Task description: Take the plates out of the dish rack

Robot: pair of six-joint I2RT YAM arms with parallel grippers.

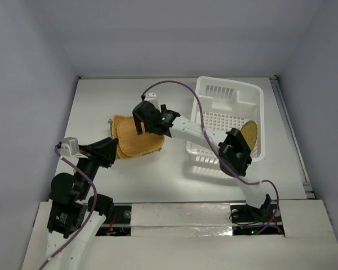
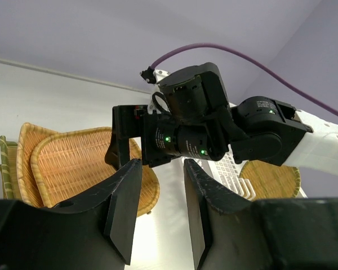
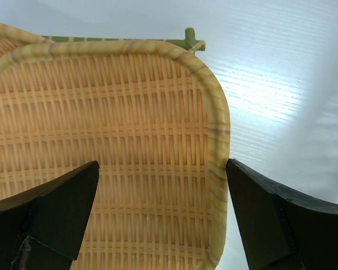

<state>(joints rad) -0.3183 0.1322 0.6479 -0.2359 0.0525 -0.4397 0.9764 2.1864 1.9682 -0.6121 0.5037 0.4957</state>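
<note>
A: Top view, what is logged?
B: The right gripper is reached across over the stack of plates, which lies on the table left of the dish rack. One plate in the rack is seen leaning by its right wall. The left gripper is pointed at the stack from the left, near it but apart.

A: Step in hand?
B: It is judged to be a release onto the stack. The fingers should be raised straight up before the arm is swung away, so the top plate is not dragged off. The plate in the rack is then best pinched by its upper rim.

A: Left wrist view?
B: Its own fingers are seen narrowly parted, with nothing held. The right wrist is shown side-on above the stack's edge, a part hidden under the arm from above. Layered rims are shown: two tan plates and a green-edged piece underneath. Contact between the right fingers and the plate cannot be told here.

A: Right wrist view?
B: The right jaws are shown spread wide over the top plate's rounded corner, with nothing clamped. Weave detail and a green stem behind the plate are shown, both lost from above. The rack is not shown in this view.
</note>
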